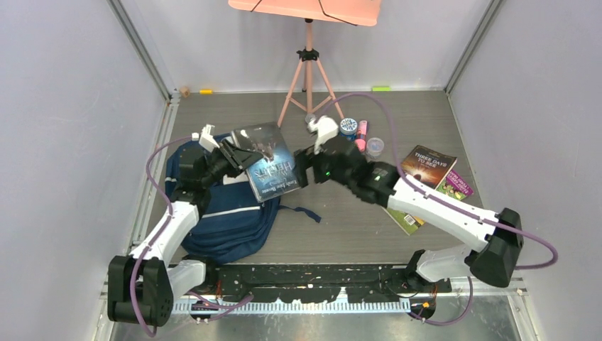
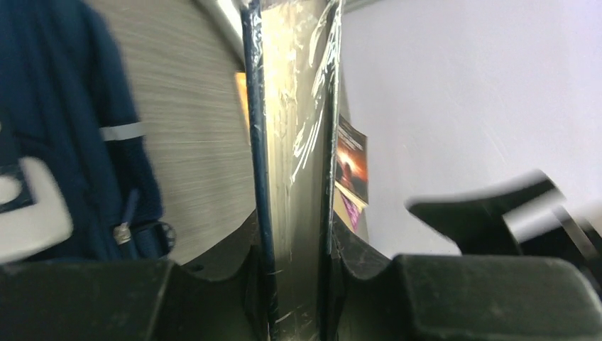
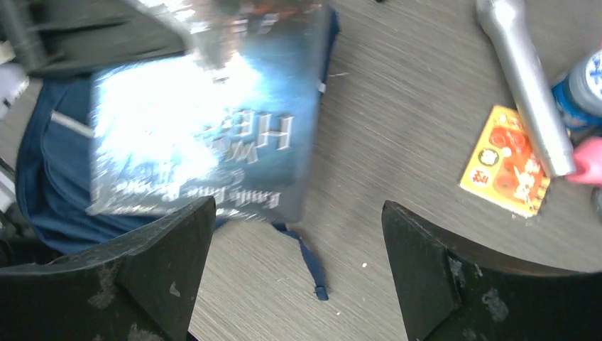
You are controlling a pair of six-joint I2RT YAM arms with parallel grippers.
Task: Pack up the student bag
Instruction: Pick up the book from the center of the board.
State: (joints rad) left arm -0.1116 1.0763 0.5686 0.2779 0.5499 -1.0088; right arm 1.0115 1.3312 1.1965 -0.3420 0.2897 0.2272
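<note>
Bag (image 1: 227, 220) lies on the tabletop (image 1: 397, 114) by my left arm, partly under the book (image 1: 268, 167). My left claw (image 1: 238, 158) pinches the book's left edge, long axis roughly near-to-far. My right claw (image 1: 302, 170) is spread wide just off its right edge, holding nothing. Left arm is nearer, but I judge the book goes to my right claw next; bag opening not visible.

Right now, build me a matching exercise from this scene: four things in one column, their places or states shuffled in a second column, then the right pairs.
Things
1. glossy dark blue book
2. navy striped fabric backpack
3. right gripper
4. brown paperback book

Places or states
A. open, holding nothing
B. lying flat on the grey table, right side
C. clamped in the left gripper
D. lying on the table, left side

Pairs: 1-C, 2-D, 3-A, 4-B
</note>
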